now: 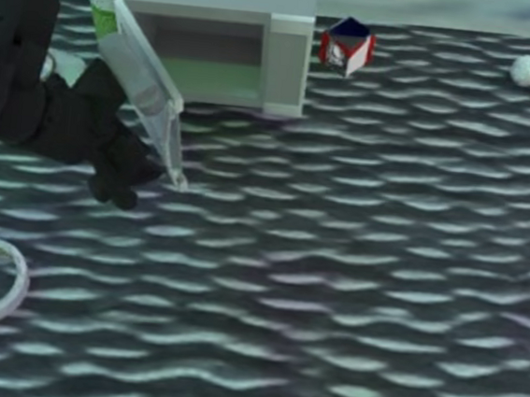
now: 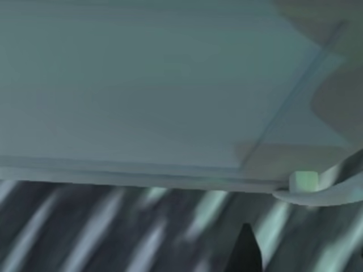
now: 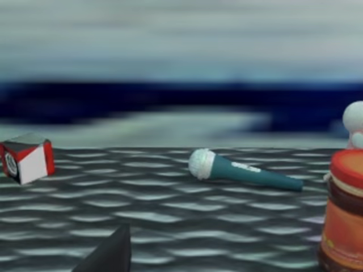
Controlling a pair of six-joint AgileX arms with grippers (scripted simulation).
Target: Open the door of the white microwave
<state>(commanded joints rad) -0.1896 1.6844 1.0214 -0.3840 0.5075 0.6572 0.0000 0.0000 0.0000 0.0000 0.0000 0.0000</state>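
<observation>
My left gripper [image 1: 159,174]: at the door's [image 1: 145,79] free edge, left of centre in the top view; whether its fingers clasp anything, I cannot tell; door swung well out from the white microwave [image 1: 262,29], upper left; cavity exposed, opening largely done; right wrist view shows microphone [image 3: 244,170], cube [image 3: 27,160], orange container [image 3: 343,215].
</observation>
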